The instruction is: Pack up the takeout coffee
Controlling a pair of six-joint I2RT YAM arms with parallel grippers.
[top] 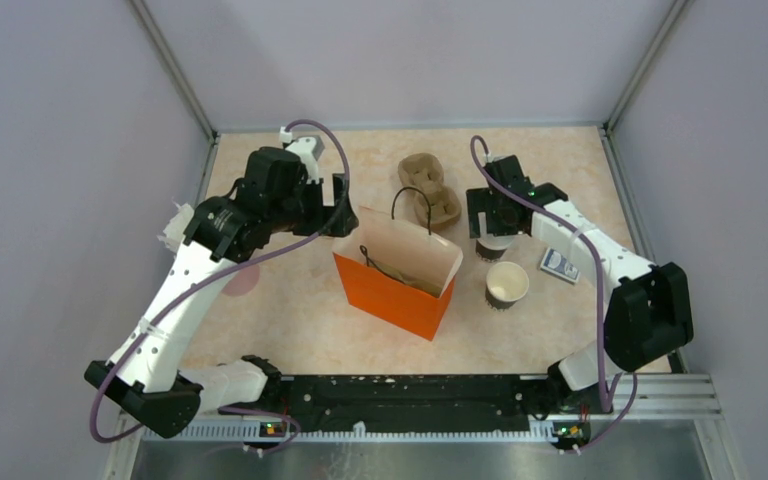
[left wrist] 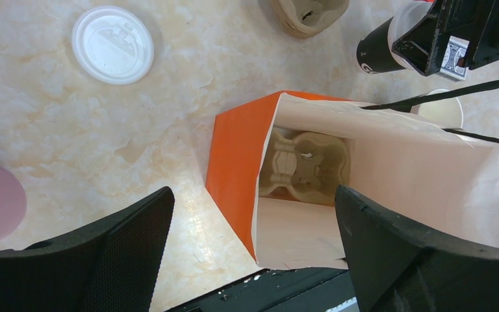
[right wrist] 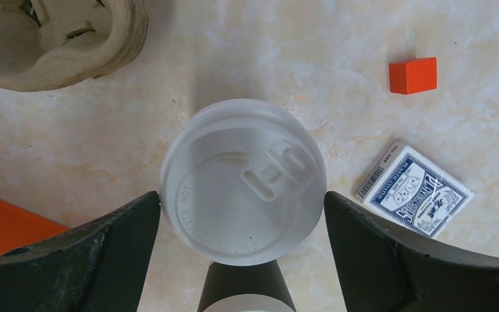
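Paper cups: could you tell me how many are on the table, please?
2. The lidded cup stands inside the open right end effector; the unlidded cup stands beside the orange bag.

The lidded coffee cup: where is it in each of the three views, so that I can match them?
Top external: lidded coffee cup under the right gripper, right of the orange bag.
Left wrist: cup in the top right corner.
Right wrist: centre, lid facing the camera.
Shared landmark: the pulp tray on the table.
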